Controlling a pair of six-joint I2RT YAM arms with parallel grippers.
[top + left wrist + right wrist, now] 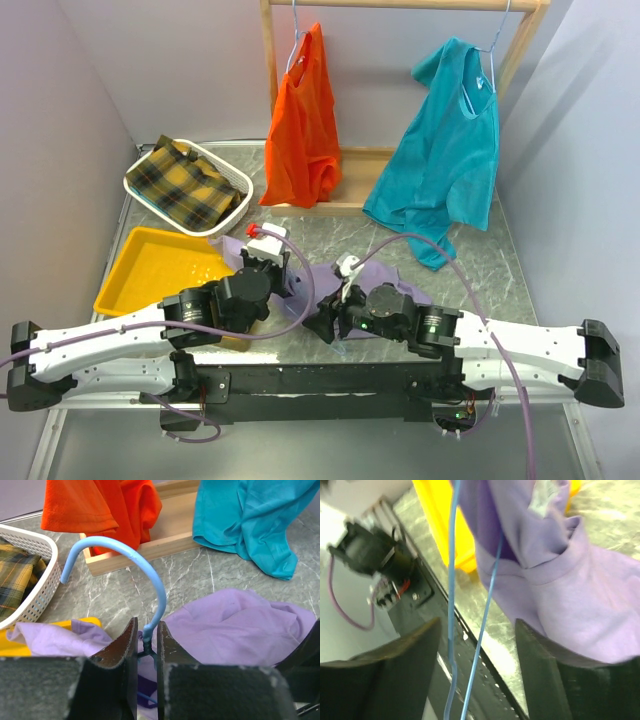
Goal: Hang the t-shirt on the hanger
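Note:
The lavender t-shirt (385, 272) lies crumpled on the marble table between the two arms, also seen in the left wrist view (240, 625) and the right wrist view (580, 595). The hanger is thin light blue wire; its hook (127, 555) curves up in front of my left gripper (147, 625), which is shut on the twisted neck just below the hook. My right gripper (477, 625) is open near the table's front edge. Two of the hanger's wires (487, 605) run between its fingers, which do not touch them, and go up into the shirt's neck opening.
A yellow tray (165, 265) sits left of the shirt, with a white basket (188, 185) of plaid cloth behind it. On the wooden rack (345, 205) at the back hang an orange garment (300, 130) and a teal t-shirt (445, 150).

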